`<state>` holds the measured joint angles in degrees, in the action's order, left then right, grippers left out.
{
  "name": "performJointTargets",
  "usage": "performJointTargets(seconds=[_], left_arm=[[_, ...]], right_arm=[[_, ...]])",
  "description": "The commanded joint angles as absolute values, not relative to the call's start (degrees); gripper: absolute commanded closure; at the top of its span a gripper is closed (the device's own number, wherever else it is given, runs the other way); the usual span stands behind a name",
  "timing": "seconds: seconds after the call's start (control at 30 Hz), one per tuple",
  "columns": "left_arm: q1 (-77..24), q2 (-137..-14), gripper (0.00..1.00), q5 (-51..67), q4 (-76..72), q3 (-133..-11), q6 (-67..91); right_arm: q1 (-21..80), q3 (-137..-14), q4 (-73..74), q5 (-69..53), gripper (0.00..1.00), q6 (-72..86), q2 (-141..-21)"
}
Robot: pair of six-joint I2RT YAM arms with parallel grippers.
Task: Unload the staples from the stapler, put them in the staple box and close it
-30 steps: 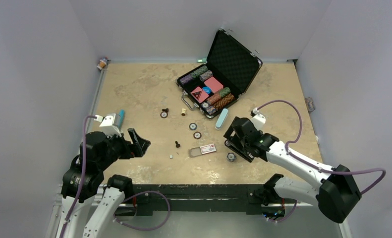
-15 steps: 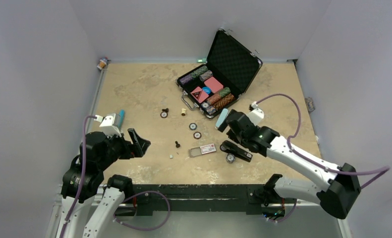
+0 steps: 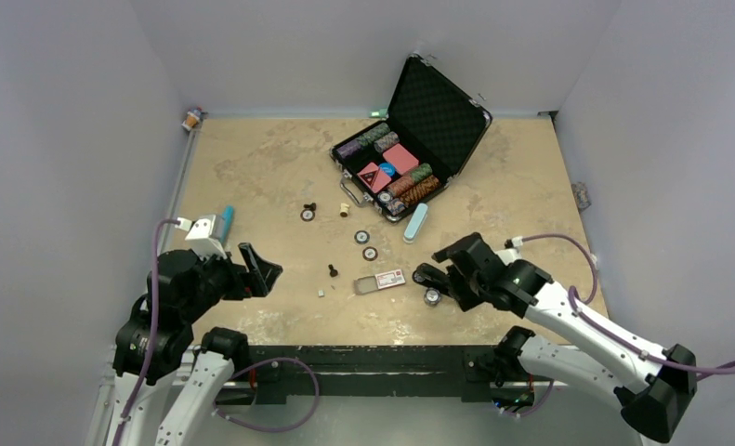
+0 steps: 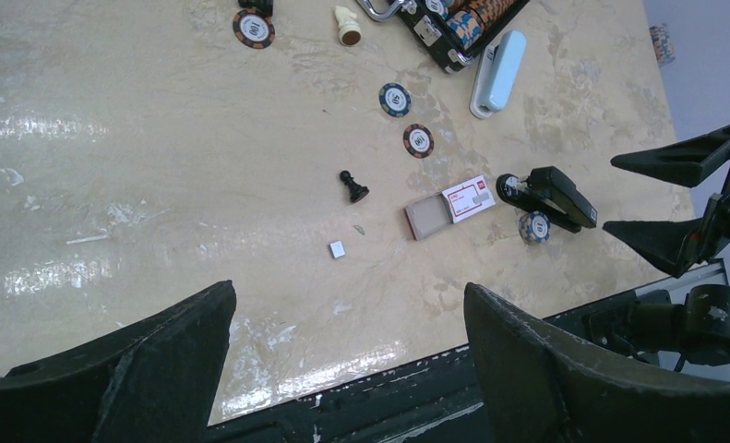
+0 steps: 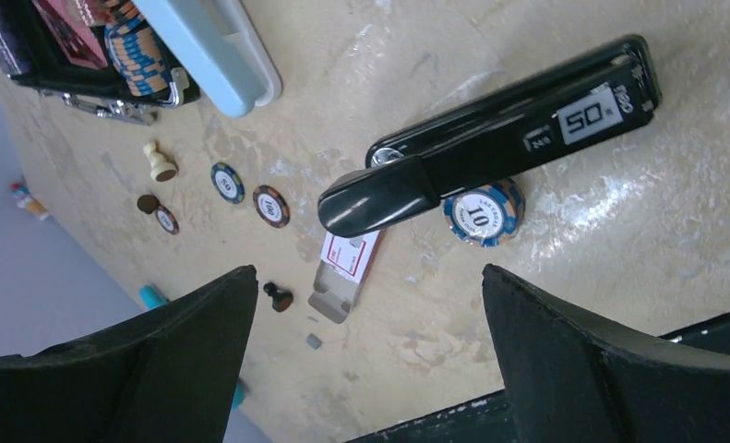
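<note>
Reading from the left: the left fingers, spread wide with nothing between them, hang over the near-left part of the table. They are well apart from every item of the task, a pose that reads as parked, leaving the work to the other arm. To their right, on bare table, lies a tiny silver-grey block, judged to be a short strip of the staples. A black pawn stands near it on the far side. Just to the right again lies the small red-and-white box, its tray slid partly out. Next comes the black stapler, lying low on the table with its rounded end toward the box and a poker chip marked "10" against its near side. Whether any strip sits inside its magazine cannot be told. At the far right, the right fingers are likewise spread and empty. In the right wrist view the stapler lies ahead of them, in line with the gap between them and touching neither. This spacing is judged to prepare a grasp across the stapler's body. The loose strip is well apart from these fingers, with box and stapler in between.
</note>
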<state>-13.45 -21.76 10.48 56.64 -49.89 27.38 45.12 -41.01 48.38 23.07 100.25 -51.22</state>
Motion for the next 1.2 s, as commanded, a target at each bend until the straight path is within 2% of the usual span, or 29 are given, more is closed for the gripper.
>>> performJointTargets(seconds=[0.0, 0.33, 0.4, 0.8, 0.9, 1.0, 1.17], left_arm=[[-13.0, -21.1, 0.04, 11.7, 54.6, -49.7, 26.3], [-13.0, -20.8, 0.04, 12.0, 54.6, -49.7, 26.1], [-13.0, -20.8, 0.04, 12.2, 54.6, -49.7, 26.2], [-13.1, -20.9, 0.04, 12.8, 54.6, -49.7, 26.0], [-13.1, -20.7, 0.04, 12.7, 54.5, -49.6, 26.0], [-13.1, -20.7, 0.04, 12.7, 54.6, -49.6, 26.0], [-13.0, -20.7, 0.04, 12.8, 54.5, -49.6, 26.0]], right_arm=[[45.2, -35.8, 46.2, 20.1, 0.05, 113.6, -45.8], [44.6, -31.1, 42.1, 17.8, 0.06, 126.7, -50.1], [43.3, -29.8, 39.6, 18.6, 0.09, 127.3, -50.3], [39.0, -31.6, 39.0, 22.3, 0.12, 124.5, -57.3], [38.6, -31.9, 37.9, 22.1, 0.28, 123.3, -60.3], [38.3, -32.8, 38.2, 22.4, 0.52, 122.5, -62.1], [38.1, -35.0, 41.4, 23.6, 0.86, 122.3, -62.4]])
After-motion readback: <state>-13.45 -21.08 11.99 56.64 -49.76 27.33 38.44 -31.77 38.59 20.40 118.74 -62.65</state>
